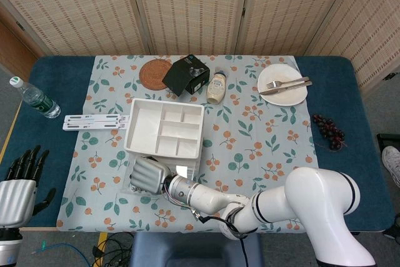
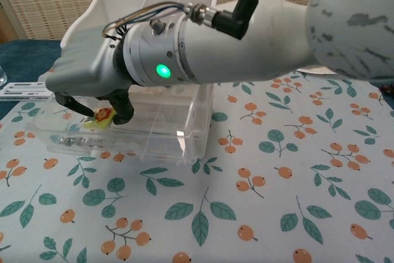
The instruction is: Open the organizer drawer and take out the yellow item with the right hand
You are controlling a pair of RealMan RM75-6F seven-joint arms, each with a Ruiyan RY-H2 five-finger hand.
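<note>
Right hand (image 2: 83,84) palm-down, fingers (image 2: 120,108) around yellow item (image 2: 100,117).

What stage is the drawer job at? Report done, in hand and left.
Done: the clear drawer is pulled open. In hand: the right hand pinches the yellow item just above the drawer floor. Left: lift it clear of the drawer. The left hand sits idle at the table edge.

Clear glossy plastic drawer (image 2: 123,137) under the matt grey robot hand (image 2: 86,81); printed cloth (image 2: 258,201) covers the bench; small shiny metal balls (image 2: 77,140) in the drawer
</note>
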